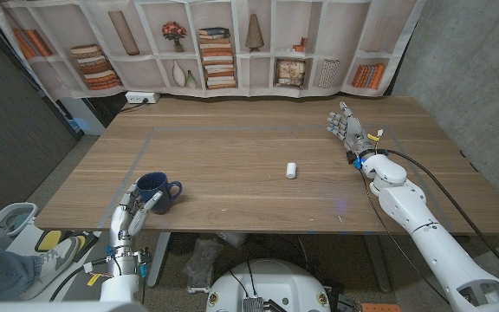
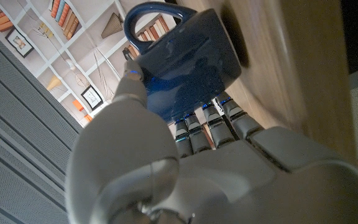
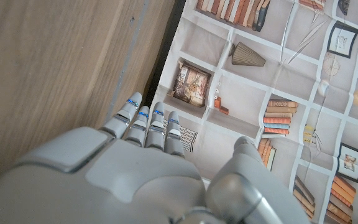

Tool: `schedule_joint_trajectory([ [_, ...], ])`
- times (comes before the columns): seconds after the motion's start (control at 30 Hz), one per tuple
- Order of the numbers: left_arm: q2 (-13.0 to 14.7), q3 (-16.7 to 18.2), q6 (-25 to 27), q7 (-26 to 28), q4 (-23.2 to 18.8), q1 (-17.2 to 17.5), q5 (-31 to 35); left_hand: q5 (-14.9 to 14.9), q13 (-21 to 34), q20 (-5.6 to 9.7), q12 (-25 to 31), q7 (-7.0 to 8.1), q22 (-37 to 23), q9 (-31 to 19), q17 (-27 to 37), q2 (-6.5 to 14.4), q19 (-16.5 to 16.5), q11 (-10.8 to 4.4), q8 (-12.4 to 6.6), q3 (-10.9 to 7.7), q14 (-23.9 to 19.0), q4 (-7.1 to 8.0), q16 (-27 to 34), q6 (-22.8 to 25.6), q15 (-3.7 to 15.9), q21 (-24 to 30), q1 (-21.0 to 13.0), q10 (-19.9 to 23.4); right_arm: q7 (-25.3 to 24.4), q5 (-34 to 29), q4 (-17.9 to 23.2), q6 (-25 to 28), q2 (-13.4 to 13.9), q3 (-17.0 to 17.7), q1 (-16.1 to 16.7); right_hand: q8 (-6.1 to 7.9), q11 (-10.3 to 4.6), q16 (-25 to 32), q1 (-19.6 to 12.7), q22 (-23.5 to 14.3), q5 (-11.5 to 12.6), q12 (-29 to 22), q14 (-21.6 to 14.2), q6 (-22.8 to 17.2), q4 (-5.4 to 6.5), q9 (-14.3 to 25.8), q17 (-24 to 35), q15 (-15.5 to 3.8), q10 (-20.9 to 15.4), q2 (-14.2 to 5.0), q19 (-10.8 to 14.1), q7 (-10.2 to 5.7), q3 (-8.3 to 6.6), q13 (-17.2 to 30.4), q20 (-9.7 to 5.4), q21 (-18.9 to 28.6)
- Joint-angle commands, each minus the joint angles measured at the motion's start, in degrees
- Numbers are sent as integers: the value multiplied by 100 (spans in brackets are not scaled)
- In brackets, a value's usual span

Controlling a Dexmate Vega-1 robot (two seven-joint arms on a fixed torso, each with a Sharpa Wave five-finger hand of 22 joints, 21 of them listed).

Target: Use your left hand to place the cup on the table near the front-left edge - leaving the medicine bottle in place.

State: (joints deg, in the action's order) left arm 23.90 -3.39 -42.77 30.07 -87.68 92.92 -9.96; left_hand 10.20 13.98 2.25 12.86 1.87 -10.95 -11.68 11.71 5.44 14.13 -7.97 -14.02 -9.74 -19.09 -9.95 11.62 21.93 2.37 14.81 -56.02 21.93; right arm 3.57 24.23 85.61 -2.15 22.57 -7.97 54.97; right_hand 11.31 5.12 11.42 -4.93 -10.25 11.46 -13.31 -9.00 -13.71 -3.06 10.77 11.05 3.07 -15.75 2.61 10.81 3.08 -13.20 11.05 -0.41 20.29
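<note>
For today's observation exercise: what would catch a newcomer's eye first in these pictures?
First, the dark blue cup at the table's front-left edge, gripped by the robot's left hand. Next, the small white medicine bottle standing alone near the middle. Then the right hand, fingers spread, holding nothing, at the far right before the printed bookshelf backdrop.

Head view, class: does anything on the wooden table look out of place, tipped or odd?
No: the small white medicine bottle stands upright mid-table. The dark blue ceramic cup sits upright near the front-left edge, held by the left hand.
</note>
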Motion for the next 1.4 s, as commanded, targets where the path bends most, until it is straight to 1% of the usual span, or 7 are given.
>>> schedule_joint_trajectory([
  [0.03,97,-63,162,15,-135,104,-47,32,15,-19,-14,265,-1,-44,8,-24,-121,-168,18,-279,77,264,-43,237,316,-54,-22,113,40,12,-42,-8,-12,19,5,17,11,-12,-13,-25,-3,-4,-34,-54,-1,20,15,16,-51,-59,42,-22,-2,15,-13,-40],
  [0.17,125,-73,200,14,-174,130,-67,34,17,-31,-30,275,5,-43,4,-72,-165,-171,44,-250,108,271,-45,188,315,-81,8,78,35,12,-31,-18,-8,34,19,16,6,-13,-13,-25,-3,-4,-33,-51,-2,20,15,16,-53,-61,45,-21,0,15,-12,-46],
  [0.33,149,-115,168,-55,-144,111,-155,40,21,-140,-76,240,9,-41,5,-126,-322,-154,95,-198,263,308,-78,77,256,-156,92,-46,24,15,-7,-6,0,45,28,16,-2,-13,-14,-26,-3,-4,-33,-52,-3,20,15,22,-54,-63,48,-27,3,15,-5,-58],
  [0.67,175,-134,26,-160,-70,82,-298,83,38,-241,-167,197,10,-39,14,-188,-599,18,221,-121,582,368,-107,-266,129,-273,227,-437,9,19,31,7,11,52,49,15,2,-10,-15,-27,-3,-2,-43,-50,-6,20,15,18,-51,-67,54,-34,8,16,-4,-76],
  [1.03,165,-150,-104,-283,22,59,-462,128,61,-376,-191,270,7,-43,25,-237,-861,151,288,-60,959,401,-122,-615,-41,-339,321,-874,-23,5,99,70,28,33,68,18,4,-12,-16,-27,-3,-5,-40,-58,-9,20,15,22,-60,-70,60,-32,13,16,-2,-92],
  [1.2,155,-147,-162,-324,49,67,-515,141,68,-370,-208,366,6,-45,31,-252,-1013,189,328,-28,1111,425,-119,-838,-63,-369,377,-1103,-16,-4,101,89,25,8,52,16,7,-13,-17,-28,-3,-6,-39,-54,-10,20,15,20,-64,-73,59,-33,15,16,2,-101],
  [1.4,174,-109,-157,-340,3,108,-524,160,73,-382,-203,369,5,-47,34,-282,-1117,224,333,9,1321,442,-135,-997,-135,-372,430,-1295,3,-5,88,94,22,-3,36,16,8,-11,-18,-28,-3,-2,-44,-55,-11,20,15,30,-57,-76,64,-33,17,16,1,-110],
])
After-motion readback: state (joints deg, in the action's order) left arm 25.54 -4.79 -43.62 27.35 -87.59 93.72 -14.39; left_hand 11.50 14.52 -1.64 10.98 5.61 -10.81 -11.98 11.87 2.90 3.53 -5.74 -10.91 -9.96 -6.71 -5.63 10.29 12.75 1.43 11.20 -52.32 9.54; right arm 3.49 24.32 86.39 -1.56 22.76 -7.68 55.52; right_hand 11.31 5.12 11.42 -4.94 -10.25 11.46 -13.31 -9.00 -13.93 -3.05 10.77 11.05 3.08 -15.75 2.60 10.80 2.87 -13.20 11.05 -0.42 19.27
